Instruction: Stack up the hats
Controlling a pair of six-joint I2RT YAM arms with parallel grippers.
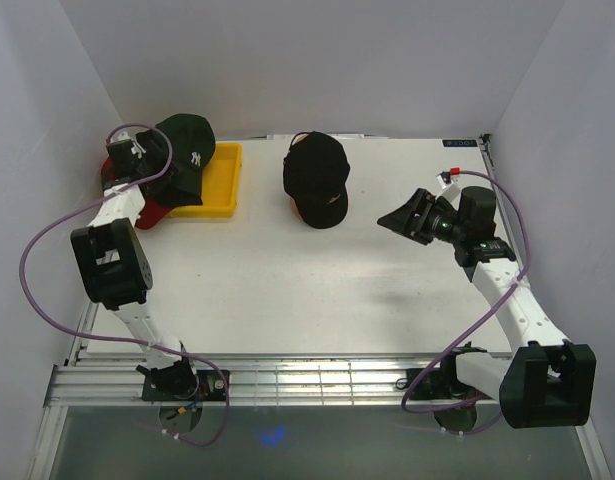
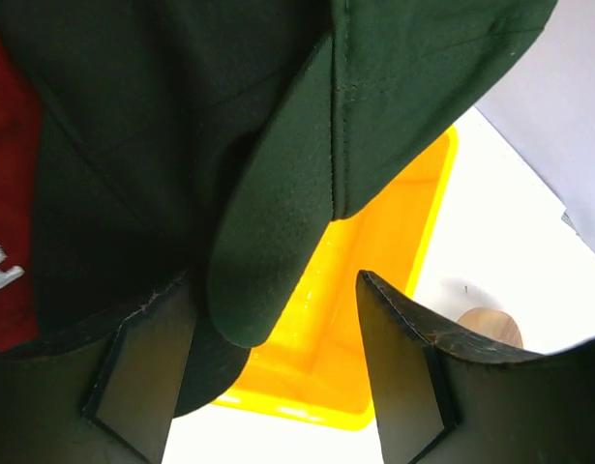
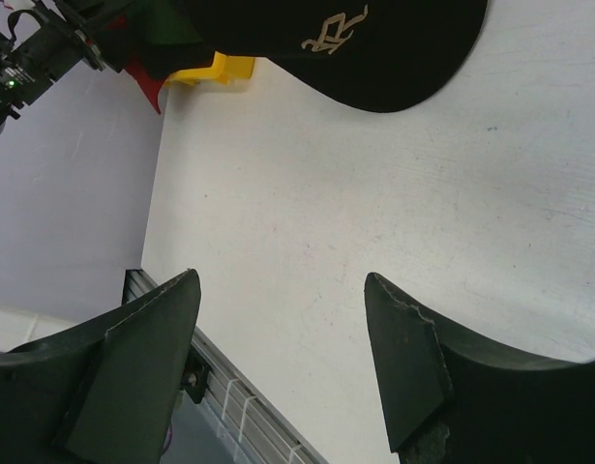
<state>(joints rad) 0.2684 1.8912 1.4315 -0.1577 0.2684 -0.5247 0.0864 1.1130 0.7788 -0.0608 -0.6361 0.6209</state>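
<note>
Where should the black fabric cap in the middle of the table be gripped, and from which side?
Likely the black fabric cap's curved brim, which juts toward the arms and gives a thin edge. Come from the right: the open right pincer is nearest.

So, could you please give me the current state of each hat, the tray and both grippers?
left gripper: open, green hat's brim between its jaws.
right gripper: open, empty.
green hat: resting on the red hat.
red hat: under the green hat.
black hat: on top of a tan object on the table.
yellow tray: partly covered by the green hat.
</note>
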